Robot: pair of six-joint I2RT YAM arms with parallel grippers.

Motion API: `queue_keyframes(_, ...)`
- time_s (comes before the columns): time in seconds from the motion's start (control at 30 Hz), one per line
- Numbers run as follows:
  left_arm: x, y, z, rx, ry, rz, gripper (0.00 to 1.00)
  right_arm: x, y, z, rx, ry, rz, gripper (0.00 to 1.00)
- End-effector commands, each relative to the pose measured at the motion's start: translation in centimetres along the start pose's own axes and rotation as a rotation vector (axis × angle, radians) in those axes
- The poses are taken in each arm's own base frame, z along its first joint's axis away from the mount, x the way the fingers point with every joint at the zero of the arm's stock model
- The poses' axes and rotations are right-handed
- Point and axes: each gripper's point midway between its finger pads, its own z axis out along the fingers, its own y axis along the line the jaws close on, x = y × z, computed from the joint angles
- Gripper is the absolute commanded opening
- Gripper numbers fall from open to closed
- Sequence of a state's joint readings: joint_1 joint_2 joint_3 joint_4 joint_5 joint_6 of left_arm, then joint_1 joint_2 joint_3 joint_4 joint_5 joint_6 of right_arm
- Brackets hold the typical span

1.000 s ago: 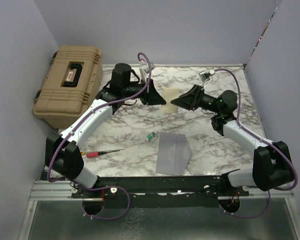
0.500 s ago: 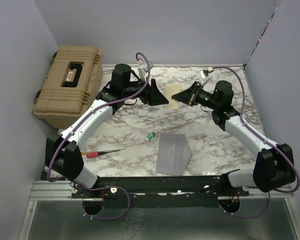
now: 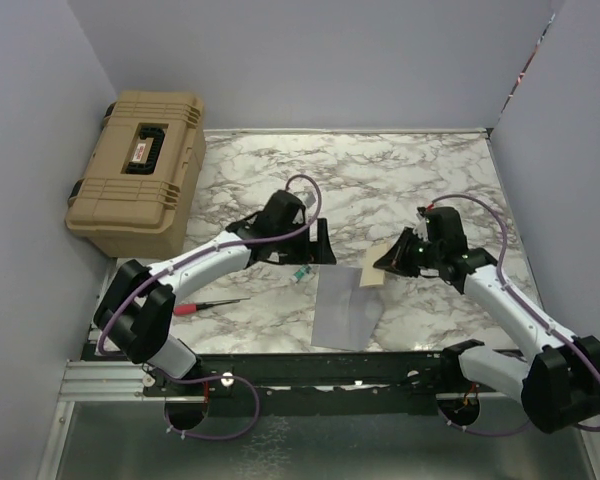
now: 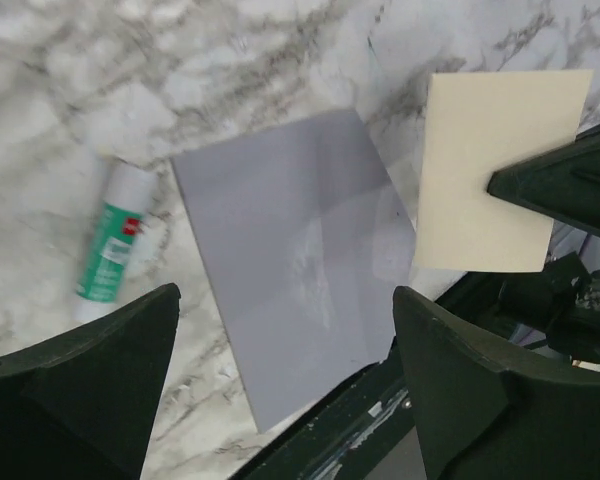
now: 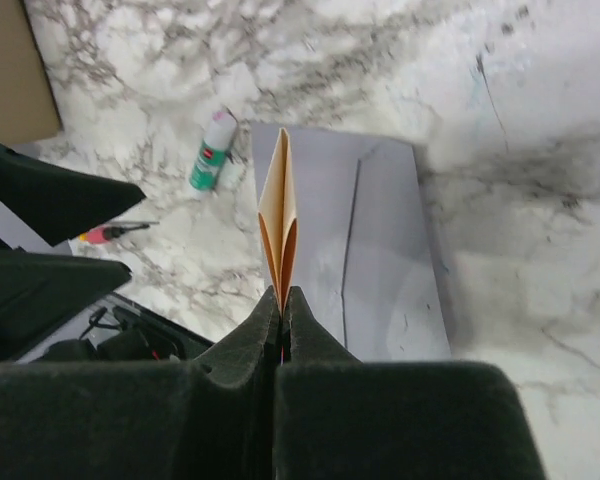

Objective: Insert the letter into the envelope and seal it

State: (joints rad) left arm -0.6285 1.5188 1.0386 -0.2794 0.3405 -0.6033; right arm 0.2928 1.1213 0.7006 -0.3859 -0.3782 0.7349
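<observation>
The peach-tan letter (image 3: 370,273) hangs folded and edge-up in my right gripper (image 3: 382,264), which is shut on its right edge. In the right wrist view the letter (image 5: 280,210) rises from the pinched jaws of the right gripper (image 5: 282,305), over the left part of the envelope (image 5: 380,250). The grey-lilac envelope (image 3: 345,305) lies flat near the table's front edge. My left gripper (image 3: 320,250) hovers open just left of the letter, holding nothing. Its wrist view looks down on the envelope (image 4: 290,260) and the letter (image 4: 495,165) between wide-spread fingers (image 4: 90,380).
A green-and-white glue stick (image 3: 300,272) lies just left of the envelope's far corner. A red-handled screwdriver (image 3: 195,306) rests at the front left. A tan hard case (image 3: 140,170) stands at the back left. The table's front rail (image 3: 310,362) runs right below the envelope.
The left gripper let go of the letter and opened while the right gripper shut on it. Both arms then came from the far middle of the table toward the envelope.
</observation>
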Motion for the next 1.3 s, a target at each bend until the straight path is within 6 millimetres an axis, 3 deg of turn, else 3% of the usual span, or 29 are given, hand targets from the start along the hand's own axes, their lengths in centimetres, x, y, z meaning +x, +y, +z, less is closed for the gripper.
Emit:
queue_keyframes(0.0, 4.1, -0.4, 0.6, -0.133, 0.025, -0.135, 0.84, 4.4, -3.0, -1.1, 0.067, 0.089, 0.067, 0.01)
queue_keyframes(0.23, 9.5, 0.9, 1.6, -0.265, 0.052, -0.192, 0.81, 7.6, -3.9, -1.1, -0.044, 0.105, 0.073, 0.01)
queue_keyframes(0.4, 11.5, 1.9, 2.6, -0.334, 0.067, -0.186, 0.71, 8.7, -4.7, -0.6, -0.068, 0.111, 0.058, 0.01)
queue_keyframes(0.63, 13.1, 3.3, 3.7, -0.397, 0.092, -0.205, 0.56, 8.2, -5.3, 0.6, -0.074, 0.084, 0.010, 0.00)
queue_keyframes(0.77, 14.2, 4.1, 4.1, -0.425, 0.119, -0.227, 0.56, 7.6, -5.9, 1.1, -0.063, 0.036, -0.006, 0.01)
queue_keyframes(1.27, 15.7, 4.4, 5.3, -0.433, 0.203, -0.222, 0.47, 8.8, -6.9, 3.2, 0.019, 0.110, 0.007, 0.01)
